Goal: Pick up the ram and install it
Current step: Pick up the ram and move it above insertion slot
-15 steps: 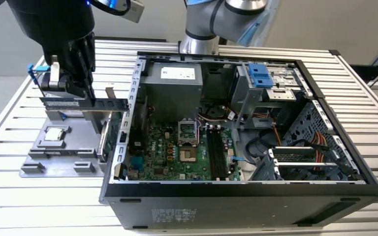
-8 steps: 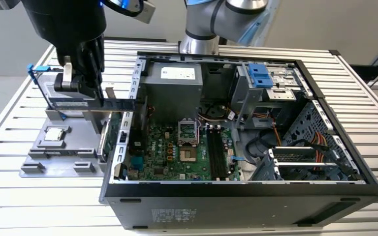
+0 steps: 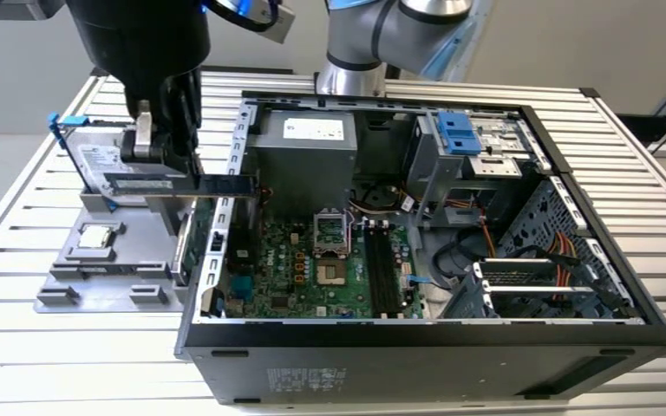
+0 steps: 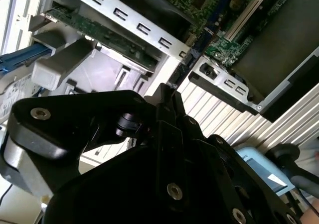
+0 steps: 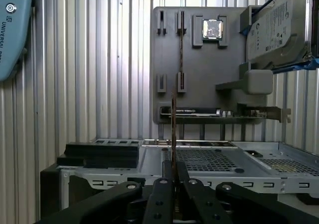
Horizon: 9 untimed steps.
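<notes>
1. Slatted metal table (image 3: 32, 364): carries every item listed below.
2. Open computer case (image 3: 426, 334): lies on its side and takes up the middle of the table short of the edge at the exterior view's right. A pale label (image 3: 304, 379) is fixed to its outer wall; its print is too small to read.
3. Arm (image 3: 362, 39): rises at the far edge of the table, behind the case.
4. Grey fixture (image 3: 101, 277): sits near the table edge at the exterior view's left, just beside the case.
5. Power supply (image 3: 304, 147): mounted in the far part of the case. It bears a white label; the text is not legible.
6. Motherboard (image 3: 298, 269): green, on the case floor, with long black slots (image 3: 377, 269) running front to back.
7. Hard drive (image 3: 107, 160): in a blue frame, standing on the far end of the fixture. Its label is white with dark print too small to make out.
8. Card with a metal bracket (image 5: 249, 117): stands on edge in the fixture, on the side nearest the case.
9. Gripper (image 5: 174, 171): fingers (image 5: 162, 189) pressed together on the ram.
10. Ram (image 3: 223, 184): pinched in the gripper and held level in the air, clear of the fixture. One end reaches over the case wall nearest the fixture. The first wrist view shows it edge-on as a thin line.
11. Processor chip (image 3: 98, 236): lies flat in a recess of the fixture
</notes>
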{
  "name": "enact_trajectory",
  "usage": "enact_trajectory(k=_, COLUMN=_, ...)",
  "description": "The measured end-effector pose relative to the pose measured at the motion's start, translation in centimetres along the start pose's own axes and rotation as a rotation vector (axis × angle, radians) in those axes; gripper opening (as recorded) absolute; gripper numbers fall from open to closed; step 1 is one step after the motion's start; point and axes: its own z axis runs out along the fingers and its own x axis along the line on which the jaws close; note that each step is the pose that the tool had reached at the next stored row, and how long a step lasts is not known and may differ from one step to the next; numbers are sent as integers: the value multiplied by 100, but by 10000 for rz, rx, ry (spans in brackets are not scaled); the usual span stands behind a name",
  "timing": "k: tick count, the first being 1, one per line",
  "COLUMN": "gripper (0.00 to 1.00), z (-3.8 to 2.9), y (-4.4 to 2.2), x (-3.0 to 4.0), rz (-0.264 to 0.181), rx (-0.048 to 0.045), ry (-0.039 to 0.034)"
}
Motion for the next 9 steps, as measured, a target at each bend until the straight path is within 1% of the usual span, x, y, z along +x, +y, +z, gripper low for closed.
enact_trajectory(k=9, gripper=0, z=2, y=-175, x=-1, rz=0, rx=-6, ry=1)
